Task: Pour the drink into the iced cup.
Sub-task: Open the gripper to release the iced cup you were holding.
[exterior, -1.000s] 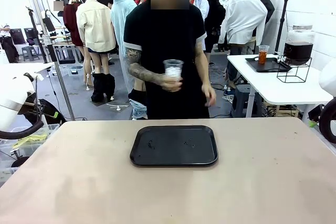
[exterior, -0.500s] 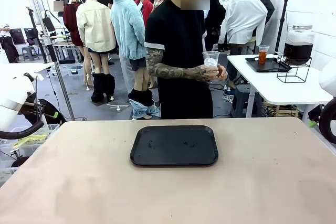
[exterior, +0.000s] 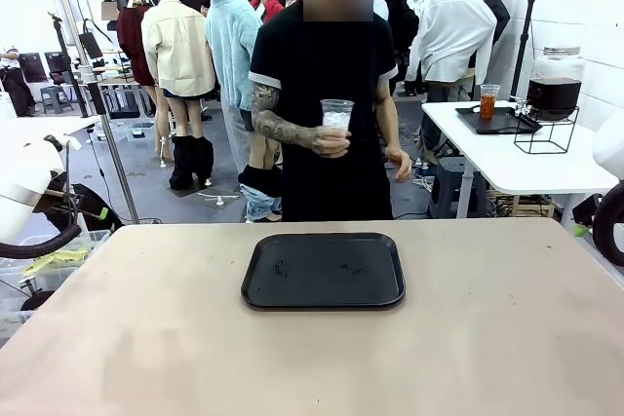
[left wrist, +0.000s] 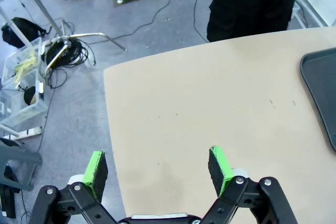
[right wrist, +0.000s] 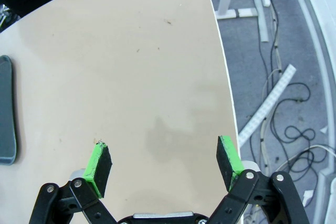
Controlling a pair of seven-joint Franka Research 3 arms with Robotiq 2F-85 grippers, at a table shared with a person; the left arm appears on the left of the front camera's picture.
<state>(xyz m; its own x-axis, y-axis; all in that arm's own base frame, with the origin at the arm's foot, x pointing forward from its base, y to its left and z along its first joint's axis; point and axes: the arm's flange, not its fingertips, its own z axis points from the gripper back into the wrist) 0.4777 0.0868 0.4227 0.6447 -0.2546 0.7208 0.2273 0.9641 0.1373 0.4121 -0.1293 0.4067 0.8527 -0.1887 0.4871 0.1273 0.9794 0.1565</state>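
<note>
— Standing at twelve o'clock beyond the surface [exterior: 507, 338], a person's hand [exterior: 331, 141] holds the iced cup [exterior: 336, 114] above the black tray [exterior: 324, 270].

— And the fingers?

— Left fingers [left wrist: 95, 167] and right fingers [right wrist: 98, 162] both spread wide, holding nothing, well apart from the cup, over bare surface.

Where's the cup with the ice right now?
In the front view, the iced cup is in the person's hand, held at chest height beyond the table's far edge, above and behind the black tray.
</note>
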